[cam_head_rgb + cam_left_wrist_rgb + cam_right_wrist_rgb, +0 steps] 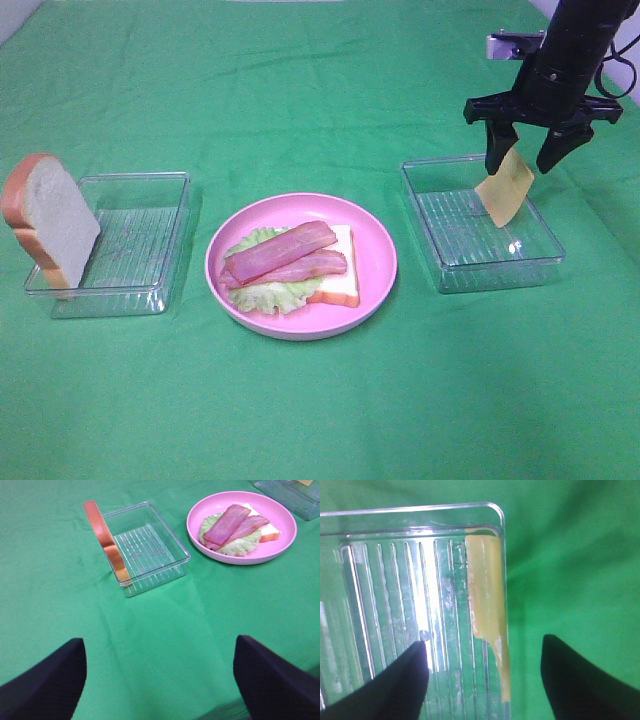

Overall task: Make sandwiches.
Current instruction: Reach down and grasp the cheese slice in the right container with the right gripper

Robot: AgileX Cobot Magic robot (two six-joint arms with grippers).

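**Over the right-hand tray [500, 272]: cheese [485, 590] seen edge-on**

My right fingers [390, 685] stand wide either side of it, contact hard to judge. My left fingers [45, 685] gape empty, bases cut off. Mid-frame, the sandwich [290, 262] sits on the plate [378, 255], open tabletop [320, 420] around.

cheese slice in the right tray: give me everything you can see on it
The cheese slice is a thin, flat yellow square that looks like soft plastic. It stands on edge, tilted, its lower edge in the clear ribbed tray and leaning along a tray wall near a corner. Its top edge rises above the rim between the fingers of the right claw, which stand apart; no contact is visible.
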